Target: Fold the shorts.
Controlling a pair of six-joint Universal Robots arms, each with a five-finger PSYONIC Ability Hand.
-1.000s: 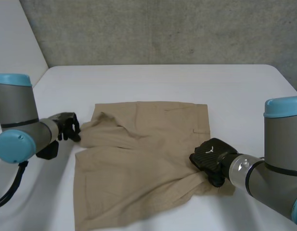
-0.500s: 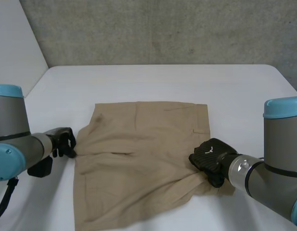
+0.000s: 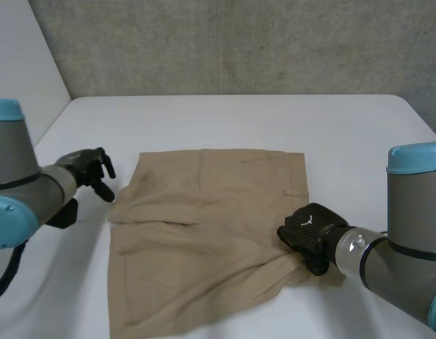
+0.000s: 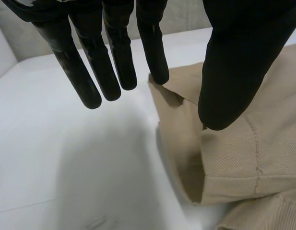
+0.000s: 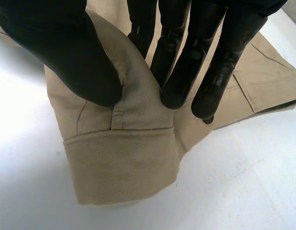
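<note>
Shorts: the tan shorts (image 3: 203, 233) lie spread across the middle of the white table (image 3: 274, 116), rumpled along their left side.
Left hand: the left hand (image 3: 89, 169) hangs just beside the shorts' left edge, near the far left corner. Its fingers (image 4: 114, 62) are straight and spread, the thumb (image 4: 234, 72) is well apart from them, and it holds nothing.
Right hand: the right hand (image 3: 307, 227) sits at the shorts' right edge. Its thumb (image 5: 66, 62) and fingers (image 5: 181, 67) pinch a raised fold of cloth just above the hem (image 5: 119, 163).
Edges: the far edge runs straight and flat. The left edge is turned over on itself below the left hand. The right edge bunches under the right hand.
Open room: bare table lies between the far edge and the concrete wall (image 3: 239, 42). There is more bare table on the left around the left hand, and on the right beyond the pinched edge.
</note>
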